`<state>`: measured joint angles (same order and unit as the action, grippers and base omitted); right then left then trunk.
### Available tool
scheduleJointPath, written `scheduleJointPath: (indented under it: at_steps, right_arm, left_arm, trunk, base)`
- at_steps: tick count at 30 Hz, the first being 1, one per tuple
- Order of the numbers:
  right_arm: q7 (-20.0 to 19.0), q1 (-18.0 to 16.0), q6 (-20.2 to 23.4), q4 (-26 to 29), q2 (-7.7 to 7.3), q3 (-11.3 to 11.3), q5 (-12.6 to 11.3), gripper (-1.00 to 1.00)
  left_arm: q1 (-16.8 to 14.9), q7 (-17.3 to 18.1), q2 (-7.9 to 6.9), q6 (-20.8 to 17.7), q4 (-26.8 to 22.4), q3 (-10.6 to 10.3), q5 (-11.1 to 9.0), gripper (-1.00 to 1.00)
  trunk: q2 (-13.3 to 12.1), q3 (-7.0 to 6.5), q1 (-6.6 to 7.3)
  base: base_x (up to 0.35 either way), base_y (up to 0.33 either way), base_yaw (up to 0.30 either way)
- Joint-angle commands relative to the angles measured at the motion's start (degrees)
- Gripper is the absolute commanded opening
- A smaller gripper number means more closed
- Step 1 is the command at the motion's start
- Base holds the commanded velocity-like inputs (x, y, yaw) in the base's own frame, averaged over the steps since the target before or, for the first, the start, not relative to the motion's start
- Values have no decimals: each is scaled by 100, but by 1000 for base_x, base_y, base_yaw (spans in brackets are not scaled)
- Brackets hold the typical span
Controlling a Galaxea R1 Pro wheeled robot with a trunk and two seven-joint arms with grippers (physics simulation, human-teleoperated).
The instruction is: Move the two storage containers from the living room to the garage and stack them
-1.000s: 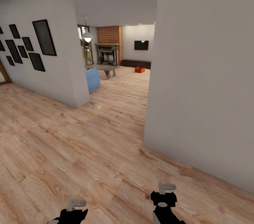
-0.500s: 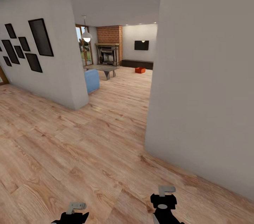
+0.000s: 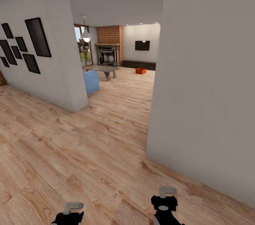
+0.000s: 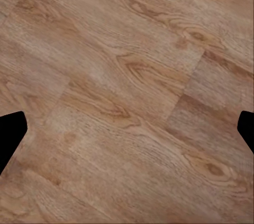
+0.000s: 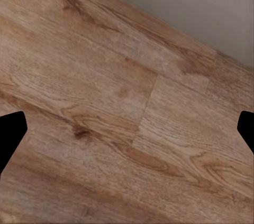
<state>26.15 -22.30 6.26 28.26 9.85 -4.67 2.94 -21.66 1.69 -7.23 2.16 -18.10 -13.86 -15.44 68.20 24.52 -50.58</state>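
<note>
Far ahead, in the living room (image 3: 117, 73), one orange-red storage container (image 3: 140, 71) sits on the wood-plank floor in front of the long dark cabinet (image 3: 138, 64). The other container and the garage are out of view. My left gripper (image 3: 72, 211) and right gripper (image 3: 165, 198) hang low at the near edge of the head view, far from the container. In the left wrist view the left gripper (image 4: 127, 131) is open over bare planks. The right gripper (image 5: 127, 131) is open too, with planks and a wall base beyond it.
A large white wall (image 3: 209, 87) stands close on my right, its corner near mid-view. Another wall with black picture frames (image 3: 35, 41) lines the left. Between them a passage leads to the blue sofa (image 3: 91, 81), coffee table (image 3: 101, 69), brick fireplace (image 3: 109, 46) and wall TV (image 3: 142, 45).
The whole view has shifted slightly: the camera has moved a little forward toward the passage, and the right wall takes up slightly less of the view. Both arms keep their pose with the grippers open.
</note>
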Motion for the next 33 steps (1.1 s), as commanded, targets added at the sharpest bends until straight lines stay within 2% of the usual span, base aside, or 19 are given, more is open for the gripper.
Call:
scheduleJointPath:
  at_steps: [1, 6, 16, 19, 20, 22, 23, 25, 28, 33]
  right_arm:
    - [39, -3, 59, 8, -2, -27, 31, 100]
    - [47, -3, 59, 6, -1, -31, 25, 100]
    - [56, -3, 59, 10, -1, -28, 23, 100]
    - [56, -3, 59, 12, -1, -32, 23, 100]
    - [57, -3, 59, 12, -1, -31, 23, 100]
    - [57, -3, 59, 12, -1, -32, 23, 100]
    - [57, -3, 59, 12, -1, -32, 23, 100]
    - [57, -3, 59, 9, -1, -33, 22, 100]
    - [57, -3, 59, 6, -1, -34, 22, 100]
    - [57, -3, 63, 4, -1, -34, 22, 100]
  left_arm:
    - [-5, -40, -5, 29, 0, -42, -59, 100]
    - [-3, -198, -2, 81, -15, -61, -50, 100]
    - [1, -188, -5, 101, -18, -64, -44, 100]
    - [-1, 72, -12, 89, -10, -62, -57, 100]
    - [-1, 289, -16, 84, -3, -60, -56, 100]
    - [-3, 491, -19, 88, 7, -53, -44, 100]
    - [-1, 503, -18, 91, 9, -52, -41, 100]
    - [-2, 435, -14, 94, 7, -50, -37, 100]
    - [-2, 95, -9, 105, 0, -57, -33, 100]
    - [0, -11, -11, 108, 13, -59, -37, 100]
  trunk:
    - [3, 6, -2]
    - [3, 6, -2]
    - [3, 6, -2]
    - [3, 6, -2]
    - [3, 6, -2]
    - [3, 6, -2]
    - [3, 6, -2]
    - [3, 6, -2]
    - [3, 6, -2]
    - [3, 6, -2]
  base:
    - [174, 0, 0]
    - [159, 0, 0]
    - [153, 0, 0]
    - [156, 0, 0]
    - [161, 0, 0]
    - [163, 0, 0]
    - [165, 0, 0]
    - [165, 0, 0]
    - [163, 0, 0]
    - [187, 0, 0]
